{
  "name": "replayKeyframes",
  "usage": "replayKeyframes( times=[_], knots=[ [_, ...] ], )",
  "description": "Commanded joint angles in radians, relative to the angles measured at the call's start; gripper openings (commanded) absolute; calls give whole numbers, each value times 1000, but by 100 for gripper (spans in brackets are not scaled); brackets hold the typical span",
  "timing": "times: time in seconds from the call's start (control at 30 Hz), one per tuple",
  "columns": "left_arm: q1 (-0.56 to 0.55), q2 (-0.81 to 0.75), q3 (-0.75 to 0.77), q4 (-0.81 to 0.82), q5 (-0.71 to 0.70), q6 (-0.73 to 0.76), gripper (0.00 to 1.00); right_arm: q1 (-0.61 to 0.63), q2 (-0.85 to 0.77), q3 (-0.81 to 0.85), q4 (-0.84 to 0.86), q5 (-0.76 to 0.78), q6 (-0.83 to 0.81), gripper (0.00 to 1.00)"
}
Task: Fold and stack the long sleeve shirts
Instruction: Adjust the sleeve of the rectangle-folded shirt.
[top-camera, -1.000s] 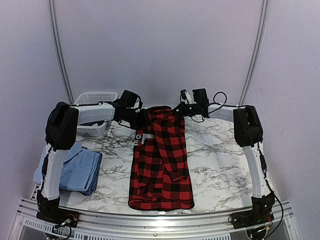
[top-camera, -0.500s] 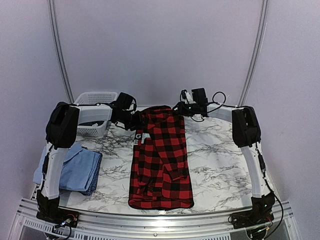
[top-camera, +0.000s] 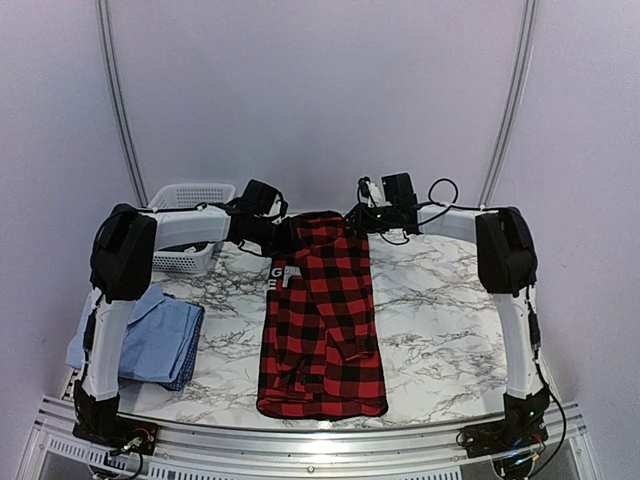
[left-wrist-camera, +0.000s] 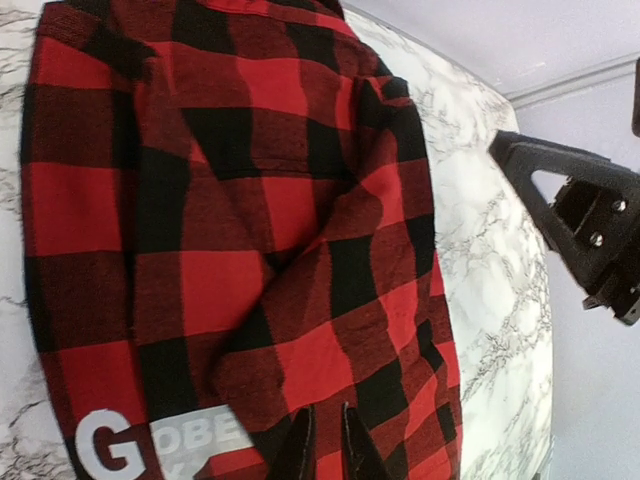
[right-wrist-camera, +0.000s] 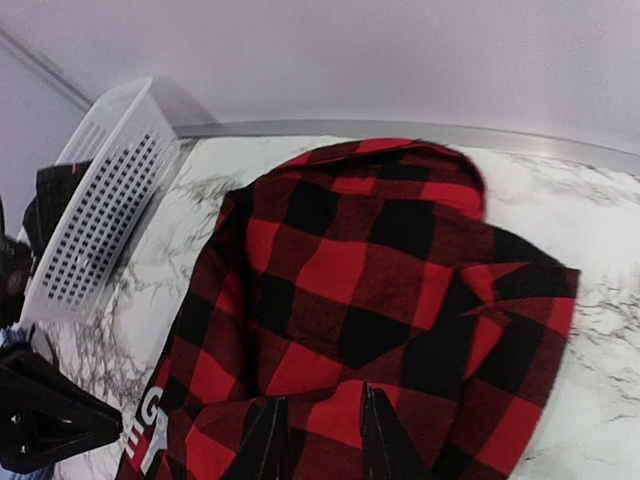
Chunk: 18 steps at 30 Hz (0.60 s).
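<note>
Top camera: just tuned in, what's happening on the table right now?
The red-and-black checked shirt lies lengthwise down the middle of the table, folded narrow. The left hand and right hand are at its far end, one on each side, fingertips close together over the cloth; whether they grip it is unclear. The blue shirt lies folded at the near left, the white basket behind it.

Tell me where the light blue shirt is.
In the top view the light blue shirt lies at the near left corner of the table, left of the flannel shirt and nearer than the basket.
</note>
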Motion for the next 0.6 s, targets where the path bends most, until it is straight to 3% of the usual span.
replayKeyframes(
  times=[0.0,0.37,0.57],
  knots=[
    [-11,69,64,72,73,-17,10,51,7,-35,69,-86,-3,17],
    [5,235,172,93,71,-52,5,3,251,154,81,-157,45,12],
    [20,251,161,94,47,-59,4,-39,360,275,81,-190,109,13]
  ],
)
